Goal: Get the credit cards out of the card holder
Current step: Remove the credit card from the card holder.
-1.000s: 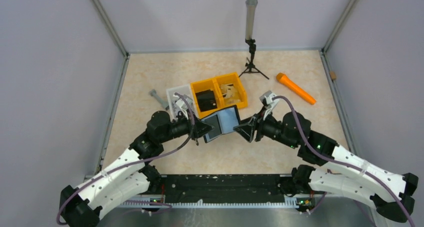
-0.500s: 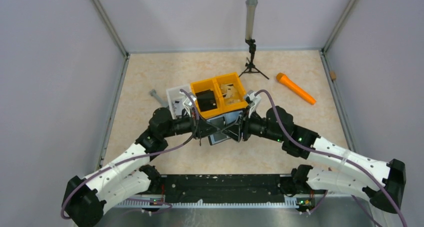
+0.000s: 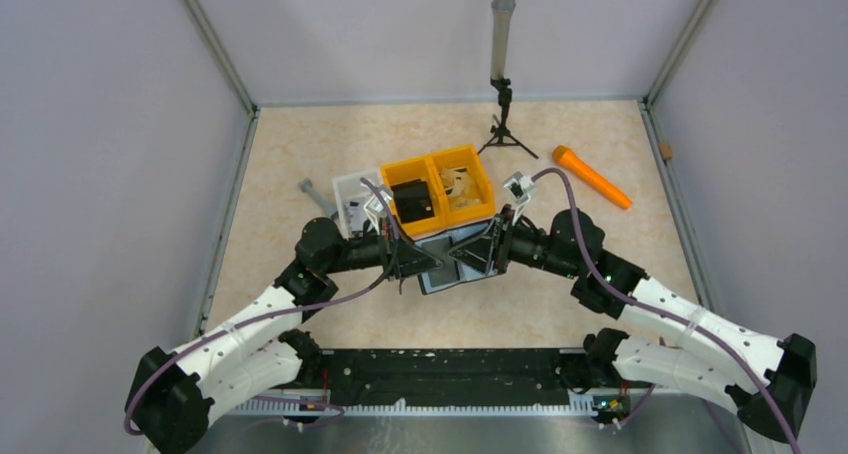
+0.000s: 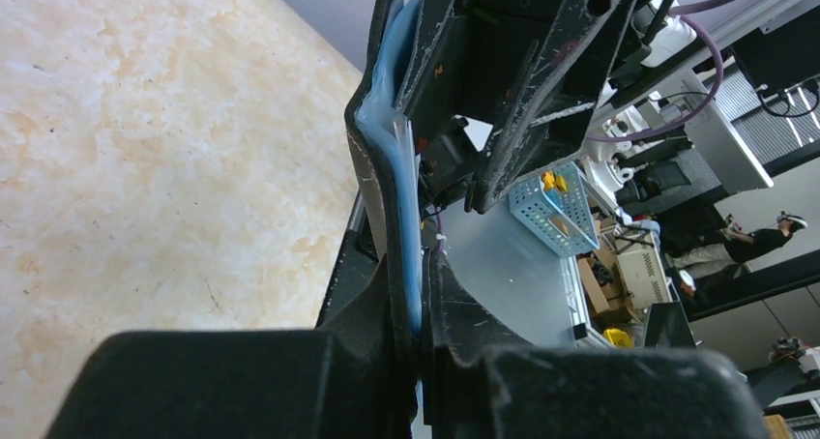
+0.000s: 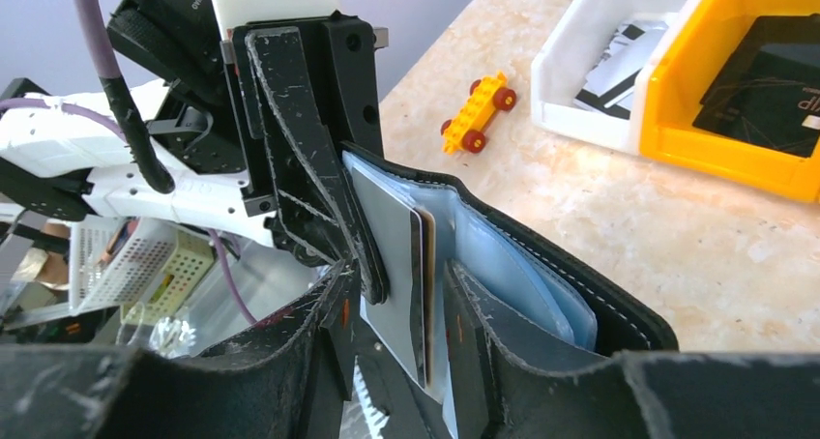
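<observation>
The black card holder (image 3: 447, 271) with pale blue lining is held open in the air between both arms. My left gripper (image 3: 418, 258) is shut on one flap of it; in the left wrist view (image 4: 418, 270) the black cover and blue lining (image 4: 389, 159) are pinched between its jaws. My right gripper (image 3: 484, 251) faces it from the right. In the right wrist view my right gripper (image 5: 401, 277) is part open at the credit cards (image 5: 395, 236), a grey one in front and darker ones behind, standing out of the holder's (image 5: 590, 284) slot.
An orange two-part bin (image 3: 470, 174) holding a black blocky item (image 3: 412, 199) and a white bin (image 3: 352, 189) stand just behind the grippers. An orange torch-like object (image 3: 592, 177), a small tripod with a grey tube (image 3: 500, 44) and a grey bolt (image 3: 318, 196) lie farther out. A yellow toy car (image 5: 474, 125) sits by the bins.
The right gripper moved left onto the open holder and closed partway at the cards, then drew back slightly to the right. The left gripper kept holding the holder, shifting it a little.
</observation>
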Robot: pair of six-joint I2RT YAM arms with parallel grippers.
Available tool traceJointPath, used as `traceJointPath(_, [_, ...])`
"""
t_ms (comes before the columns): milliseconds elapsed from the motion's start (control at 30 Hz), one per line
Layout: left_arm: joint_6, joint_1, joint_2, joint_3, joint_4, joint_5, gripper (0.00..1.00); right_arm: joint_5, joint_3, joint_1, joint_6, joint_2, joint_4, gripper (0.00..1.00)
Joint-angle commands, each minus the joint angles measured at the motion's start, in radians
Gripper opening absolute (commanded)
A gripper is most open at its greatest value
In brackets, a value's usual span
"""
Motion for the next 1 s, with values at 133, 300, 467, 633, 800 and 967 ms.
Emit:
traceJointPath(133, [0.000,-0.002,0.007,0.020,0.086,0.035,0.01,-0.156,-0.035,-0.035,0.089,0.000,0.155,0.32])
traceJointPath(300, [0.021,-0.002,0.023,0.025,0.046,0.019,0.01,-0.193,-0.045,-0.045,0.103,-0.001,0.197,0.26])
traceJointPath(467, [0.030,0.000,0.034,0.030,0.032,0.019,0.01,-0.201,-0.047,-0.046,0.104,0.010,0.206,0.31])
traceJointPath(633, [0.037,-0.001,0.023,0.033,0.025,0.023,0.01,-0.103,-0.038,-0.055,0.079,-0.021,0.129,0.54])
traceJointPath(800, [0.036,0.000,0.012,0.032,0.023,0.021,0.01,-0.139,-0.041,-0.076,0.100,-0.026,0.133,0.41])
traceJointPath(967, [0.030,0.001,0.016,0.030,0.032,0.026,0.01,-0.169,-0.041,-0.076,0.115,-0.009,0.158,0.41])
